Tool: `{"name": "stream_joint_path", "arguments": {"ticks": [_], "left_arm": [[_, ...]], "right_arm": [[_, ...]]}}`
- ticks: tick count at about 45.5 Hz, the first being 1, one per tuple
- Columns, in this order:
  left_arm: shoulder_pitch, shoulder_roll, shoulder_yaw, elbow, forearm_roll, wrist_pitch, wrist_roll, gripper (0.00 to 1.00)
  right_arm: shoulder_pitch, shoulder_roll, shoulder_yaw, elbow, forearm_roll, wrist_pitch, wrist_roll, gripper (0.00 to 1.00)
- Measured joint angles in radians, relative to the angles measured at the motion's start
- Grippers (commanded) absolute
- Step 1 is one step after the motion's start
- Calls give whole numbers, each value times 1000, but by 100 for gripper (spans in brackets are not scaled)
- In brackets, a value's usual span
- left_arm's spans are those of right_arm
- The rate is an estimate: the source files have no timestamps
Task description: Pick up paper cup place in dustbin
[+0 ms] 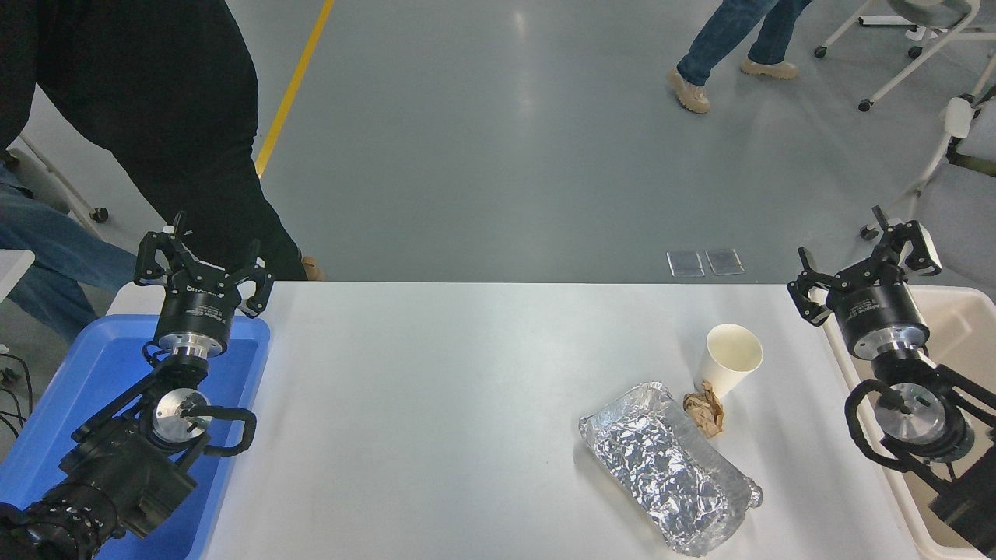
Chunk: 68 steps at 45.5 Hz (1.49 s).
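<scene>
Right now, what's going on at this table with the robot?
Nothing is being held yet. The paper cup stands upright on the white table, beside a crumpled brown paper scrap and a foil tray. The right gripper hangs open at the table's right edge, by the dustbin, apart from the cup. The left gripper is parked open over the blue tray.

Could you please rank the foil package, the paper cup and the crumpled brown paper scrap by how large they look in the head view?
1. foil package, clearly the largest.
2. paper cup.
3. crumpled brown paper scrap, the smallest.
All three lie close together on the table, so nearness to the camera hardly skews the order.
</scene>
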Motion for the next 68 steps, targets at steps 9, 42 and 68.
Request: {"name": "stream_joint_path", "arguments": {"ticks": [9, 42, 68], "left_arm": [[0, 0, 0, 0, 0, 0, 0, 99], [0, 0, 0, 0, 0, -1, 0, 99], [0, 0, 0, 0, 0, -1, 0, 99]], "right_arm": [[26, -39, -14, 4, -2, 1, -7, 100], [871, -263, -1262, 15, -3, 9, -364, 100], [1340, -20, -1980, 118, -12, 27, -608, 100]]}}
